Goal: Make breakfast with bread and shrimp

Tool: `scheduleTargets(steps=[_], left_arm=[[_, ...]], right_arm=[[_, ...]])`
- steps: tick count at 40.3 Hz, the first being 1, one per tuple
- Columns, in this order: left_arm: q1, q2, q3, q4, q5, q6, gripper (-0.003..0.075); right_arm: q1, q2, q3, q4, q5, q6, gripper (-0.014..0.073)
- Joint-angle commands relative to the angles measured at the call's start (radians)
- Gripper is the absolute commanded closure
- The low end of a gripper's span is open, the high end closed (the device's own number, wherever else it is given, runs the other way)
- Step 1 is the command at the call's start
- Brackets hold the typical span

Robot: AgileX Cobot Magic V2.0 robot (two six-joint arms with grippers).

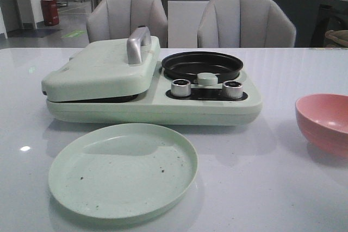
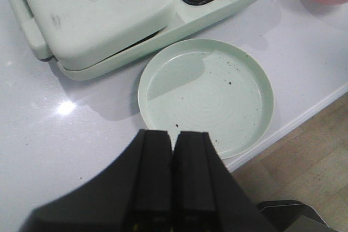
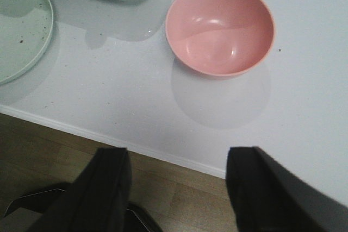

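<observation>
From my station, the left gripper point(image 2: 174, 175) showed as two flat, matte black fingers point(image 2: 154, 172) on a broad black wedge. The right gripper point(image 3: 176, 188) had matching black fingers point(image 3: 111, 188), smooth-sided, unmarked, with blunt squared tips.

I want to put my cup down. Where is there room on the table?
Bare table lies between the green plate and the pink bowl, and at the far left beside the breakfast maker. The middle is crowded.
</observation>
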Motion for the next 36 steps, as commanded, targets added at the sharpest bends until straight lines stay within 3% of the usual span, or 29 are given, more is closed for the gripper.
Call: scheduleTargets(steps=[1, 4, 13, 18, 22, 36], left_arm=[[-0.004, -0.003, -0.026, -0.013, -0.071, -0.010, 0.0622], [-0.004, -0.003, -0.026, -0.013, -0.071, -0.010, 0.0622], [-0.004, -0.001, -0.026, 0.030, -0.071, -0.027, 0.0620], [-0.004, -0.001, -0.026, 0.157, -0.069, -0.193, 0.0620], [-0.004, -0.001, -0.026, 0.240, -0.064, -0.239, 0.0620], [-0.004, -0.001, -0.026, 0.235, -0.066, -0.239, 0.0620]], right_arm=[[0.001, 0.002, -0.025, -0.011, -0.052, 0.009, 0.0101], [0.001, 0.002, -0.020, -0.011, -0.052, 0.009, 0.0146], [0.001, 0.002, 0.007, -0.010, -0.056, 0.009, 0.0450], [0.001, 0.002, 0.019, -0.007, -0.060, 0.009, 0.0561], [0.001, 0.002, 0.023, -0.005, -0.065, 0.009, 0.0558], [0.001, 0.002, 0.023, -0.002, -0.109, 0.009, 0.0559]])
